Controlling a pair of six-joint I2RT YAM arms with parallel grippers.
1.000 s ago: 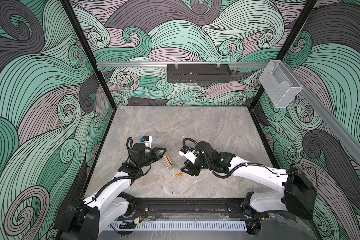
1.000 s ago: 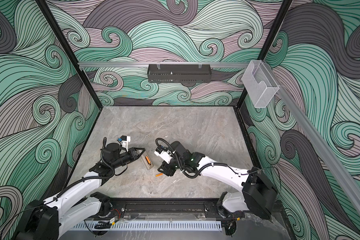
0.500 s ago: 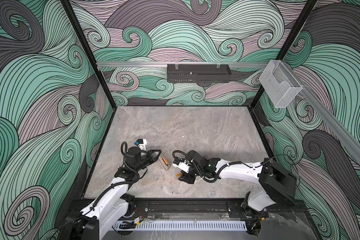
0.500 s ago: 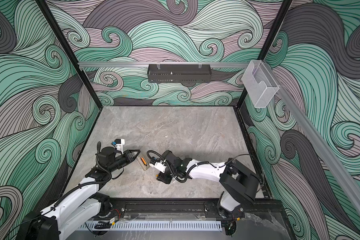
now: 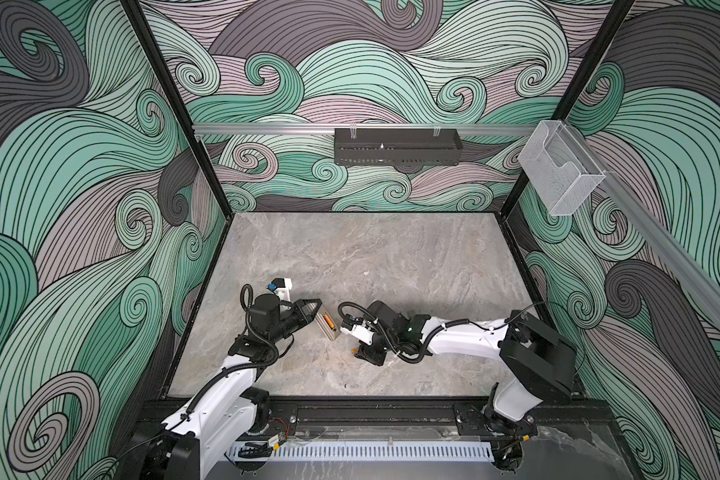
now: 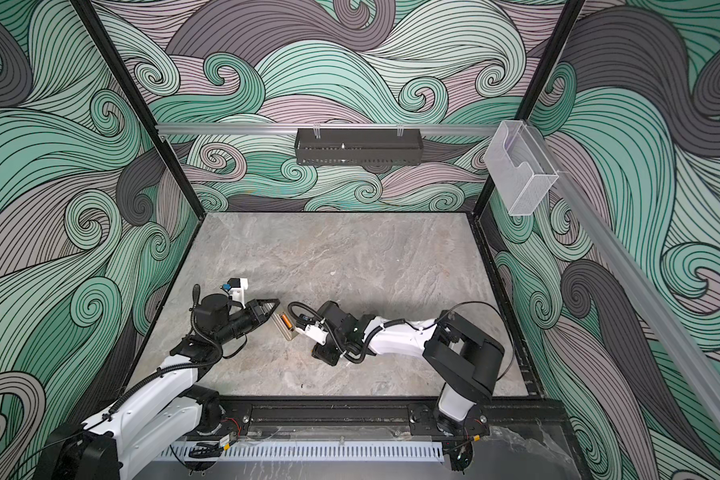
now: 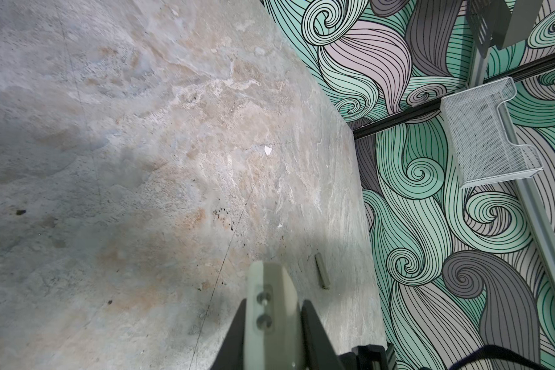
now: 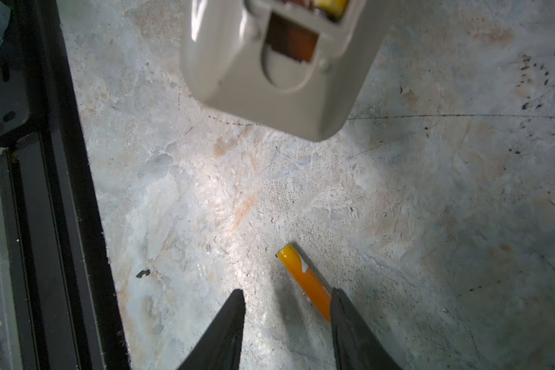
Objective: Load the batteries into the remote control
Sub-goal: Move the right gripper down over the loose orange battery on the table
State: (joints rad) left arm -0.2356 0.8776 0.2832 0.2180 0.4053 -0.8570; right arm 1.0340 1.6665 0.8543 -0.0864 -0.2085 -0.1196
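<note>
Hanging the right gripper [image 8: 287, 290] low over the grey desk [image 5: 412, 266], just beyond the black front rail [image 5: 371, 409], with its fingers [image 8: 228, 320] spread apart and pinching nothing. Letting the loose battery [image 8: 303, 282], slim and orange, lie flat on the desk at a slant, one end showing out in front of the fingers and the other end meeting the inner edge of one finger. Holding the remote control [image 5: 332, 333] just beyond that, in the left gripper [image 5: 316, 305], black fingers [image 7: 313, 323] pinching one end of its pale body and tilting it back-side up. Exposing the open battery bay [image 8: 277, 32] on that back, with the seated battery [image 5: 329, 321] lying lengthwise inside, orange against the pale shell in both top views. Possibly resting the remote's lower end on the desk, possibly not: impossible to tell. Placing the remote between the left gripper and the right wrist, near the front middle of the desk. Farther off, showing a small grey strip [image 7: 322, 270] lying on the desk near the swirl-patterned wall [image 5: 350, 83]. At the very back, carrying a black tray [image 5: 396, 146] on a silver rail [image 5: 267, 128] across that wall, and a white mesh box [image 5: 560, 174] up on the right side.
</note>
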